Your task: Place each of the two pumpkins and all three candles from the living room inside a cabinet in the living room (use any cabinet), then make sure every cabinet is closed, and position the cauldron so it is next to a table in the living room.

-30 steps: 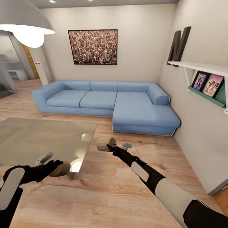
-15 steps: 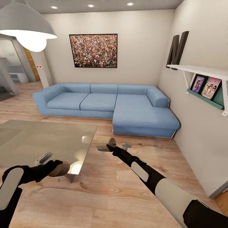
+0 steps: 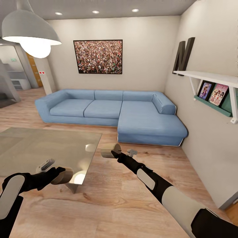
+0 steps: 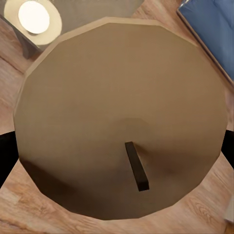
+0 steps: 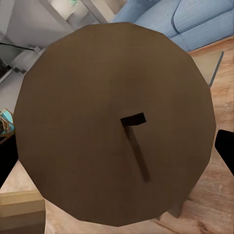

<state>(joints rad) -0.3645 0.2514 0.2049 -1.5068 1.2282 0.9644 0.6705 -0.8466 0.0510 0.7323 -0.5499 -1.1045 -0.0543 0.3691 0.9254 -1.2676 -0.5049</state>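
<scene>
My left gripper (image 3: 61, 174) is shut on a pale beige candle (image 3: 64, 176), held low beside the near corner of the low table (image 3: 39, 148), which has a pale glassy top. In the left wrist view that candle's (image 4: 122, 122) flat round top and dark wick face the camera. My right gripper (image 3: 114, 153) is shut on a second candle (image 3: 110, 150), held out over the wood floor just right of the table. Its top and wick show up close in the right wrist view, where the candle (image 5: 112, 126) lies between the fingers. The pumpkins, cabinet and cauldron are out of view.
A blue corner sofa (image 3: 132, 112) runs along the far wall under a framed picture (image 3: 98, 56). A white wall shelf (image 3: 211, 79) juts out at the right. A pendant lamp (image 3: 31, 33) hangs at the upper left. Wood floor (image 3: 109, 201) lies between me and the sofa.
The whole view has shifted, with the room sitting a little lower in the picture, so the camera has moved. Both arms hold their candles in the same pose.
</scene>
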